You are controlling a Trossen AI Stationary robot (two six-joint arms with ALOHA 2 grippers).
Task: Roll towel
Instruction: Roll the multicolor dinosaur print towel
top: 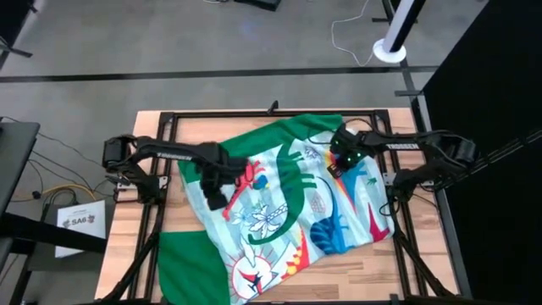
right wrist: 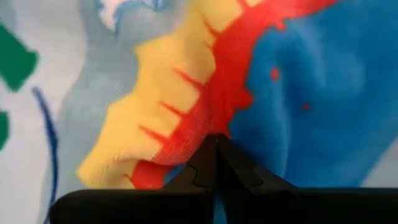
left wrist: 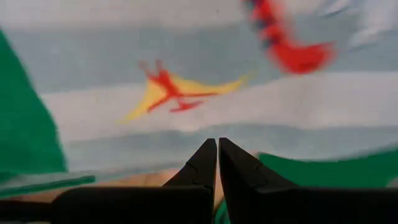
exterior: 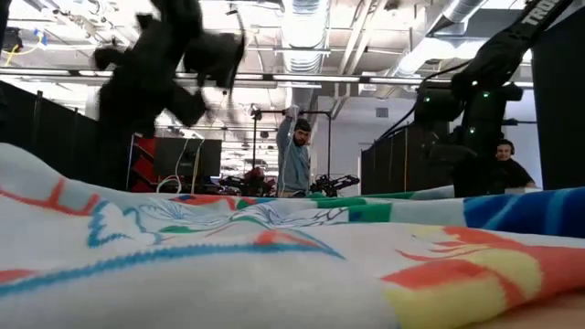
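Left gripper [top: 222, 196], dark and angular, over the left part of the towel [top: 288, 203], near the cloth's green border; jaws pressed tip to tip in the left wrist view, nothing seen between them, a strip of pale wood showing just beyond the fingers [left wrist: 202, 168]. Raised clear of the cloth in the low view.

Towel spread loosely over the middle of the wooden slat surface [top: 127, 237], soft and fleecy, rumpled into low folds rather than flat. Plain green along the far edge and at the near left corner, which lies on the surface; light-blue field printed with a big green lizard shape, white flowers, red and orange-yellow motifs. Far edge bunched up in a ridge near the black frame. Up close in the low view, nap fuzzy, colours bleeding softly at the print edges.

Right gripper [top: 337, 163] down at the far right part of the towel, small green lights on its wrist; jaws closed to a point in the right wrist view, tips against a red-and-yellow saw-toothed motif beside deep blue. Cannot tell whether any cloth is pinched between them.

Beyond the surface, in the low view, a person [exterior: 294, 155] standing with one arm raised, another person [exterior: 508, 170] seated at the right.
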